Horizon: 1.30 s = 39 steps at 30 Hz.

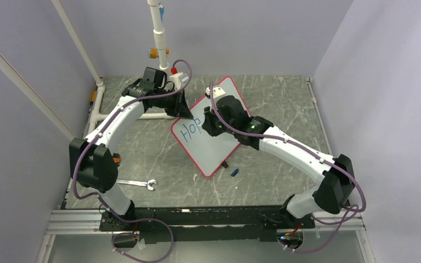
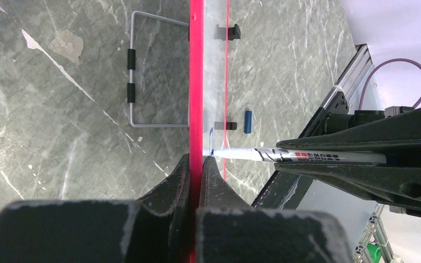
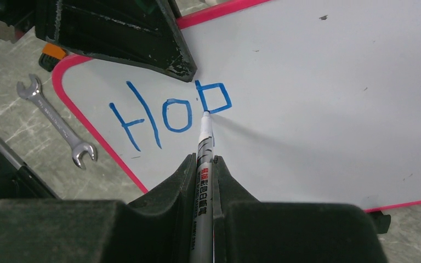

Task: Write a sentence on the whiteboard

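Top external view, nearest first: two arms rise from the near edge. One wrench (image 1: 137, 183) lies near-left of the whiteboard (image 1: 214, 153). One small blue cap (image 1: 234, 172) lies just beside the board's near corner. The single whiteboard sits mid-table, its long axis running diagonally from near-left to far-right.

The right arm bends at the elbow to the right of the board and stretches its forearm leftward over it. The right gripper (image 3: 204, 160) is clenched around one marker (image 3: 205, 131). The marker's long axis points away from the wrist, with its tip touching the board at the last letter. The sentence (image 3: 167, 112) so far reads "Hop" in blue, running along the board's long axis.

The left arm arcs up from the left and reaches to the board's far-left side. There the left gripper (image 2: 196, 164) is pinched tight on the red border.
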Tool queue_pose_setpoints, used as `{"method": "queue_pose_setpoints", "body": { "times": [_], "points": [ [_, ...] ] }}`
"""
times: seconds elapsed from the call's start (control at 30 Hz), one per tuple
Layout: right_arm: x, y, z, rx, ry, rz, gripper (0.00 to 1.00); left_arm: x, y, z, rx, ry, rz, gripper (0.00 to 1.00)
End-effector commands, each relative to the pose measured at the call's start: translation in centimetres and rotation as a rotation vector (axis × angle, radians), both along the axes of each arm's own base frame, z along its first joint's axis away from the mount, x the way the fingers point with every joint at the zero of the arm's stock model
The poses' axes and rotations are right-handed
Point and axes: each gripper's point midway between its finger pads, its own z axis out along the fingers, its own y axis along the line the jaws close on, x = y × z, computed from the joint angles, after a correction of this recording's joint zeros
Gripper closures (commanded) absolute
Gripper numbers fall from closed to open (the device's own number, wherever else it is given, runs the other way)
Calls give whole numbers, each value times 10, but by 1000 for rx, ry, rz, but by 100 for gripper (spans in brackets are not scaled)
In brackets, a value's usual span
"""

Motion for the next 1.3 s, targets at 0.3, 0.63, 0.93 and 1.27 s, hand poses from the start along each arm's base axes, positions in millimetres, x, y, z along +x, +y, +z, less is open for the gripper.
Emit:
{"method": "queue_pose_setpoints", "body": {
  "times": [0.3, 0.63, 0.93, 1.27],
  "points": [
    [9, -26, 57, 93, -157, -95, 100, 12, 13, 7, 84, -142, 18, 100],
    [20, -32, 46, 70, -139, -125, 100, 12, 13, 11, 82, -154, 20, 100],
    [24, -22, 44, 87, -136, -101, 100, 12, 13, 10, 83, -153, 21, 100],
    [26, -17, 36, 91, -123, -92, 100, 12, 14, 7, 89, -147, 20, 100]
  ]
}}
